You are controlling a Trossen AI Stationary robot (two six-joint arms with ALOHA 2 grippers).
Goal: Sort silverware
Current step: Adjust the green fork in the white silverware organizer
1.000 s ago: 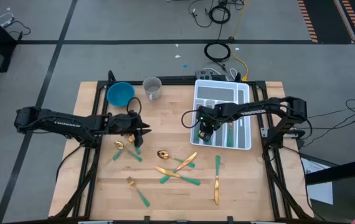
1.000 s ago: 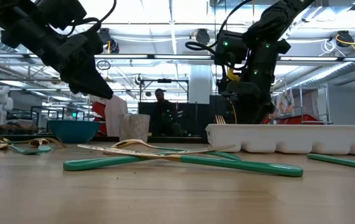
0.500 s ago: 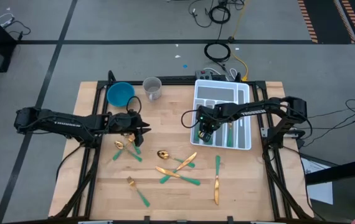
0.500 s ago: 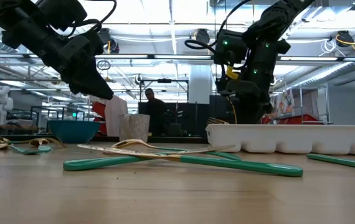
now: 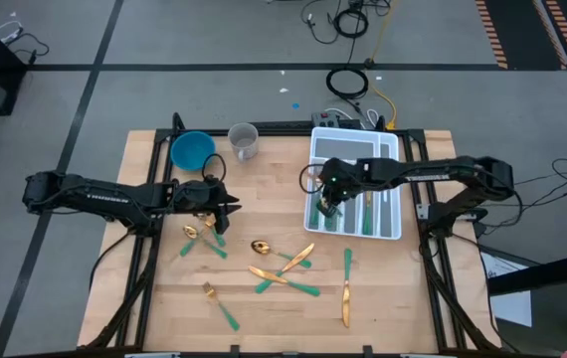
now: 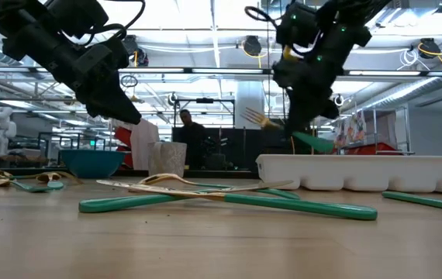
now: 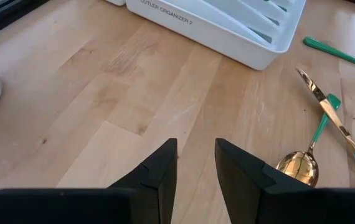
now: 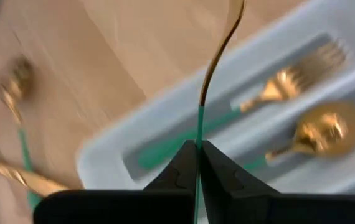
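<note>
Over the white cutlery tray (image 5: pixel 391 157) at the right of the worktop (image 5: pixel 274 189), we are holding our right hand (image 5: pixel 329 208) clenched on a fork (image 6: pixel 279 128) by its green handle. Seen from table height, the fork is hanging clear above the tray, gold tines pointing away from the hand and the green end tilting downward. Through the right wrist camera, the handle is sitting pinched between the two fingers (image 8: pixel 180 171), and the gold neck is curving away past them. Beneath it, one tray compartment is holding a second fork (image 8: pixel 289 74), and the neighbouring one a spoon (image 8: pixel 321 130).

We are keeping our left hand (image 5: pixel 226 211) above the worktop's left half, near the blue bowl (image 5: pixel 192 149) and the grey cup (image 5: pixel 244 140). Its fingers (image 7: pixel 159 174) are standing parted, with nothing between them.

The remaining silverware is lying loose on the wood. A small cluster (image 5: pixel 202 239) is lying just beside the left hand. A gold spoon (image 5: pixel 260 247) and crossed green-handled pieces (image 5: pixel 285 276) are lying near the middle. A fork (image 5: pixel 220 304) is lying toward the front edge, and a knife is lying below the tray.
</note>
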